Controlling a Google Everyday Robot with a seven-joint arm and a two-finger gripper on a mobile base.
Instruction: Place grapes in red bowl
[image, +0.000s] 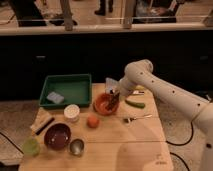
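The red bowl sits near the middle of the wooden table, right of the green tray. My gripper hangs over the bowl's right rim, at the end of the white arm that reaches in from the right. A dark shape shows at the gripper tip over the bowl; I cannot tell whether it is the grapes. No separate cluster of grapes shows elsewhere on the table.
A green tray with a pale sponge stands at the back left. A white cup, an orange fruit, a maroon bowl, a metal cup, a green cup, a green vegetable and a spoon lie around.
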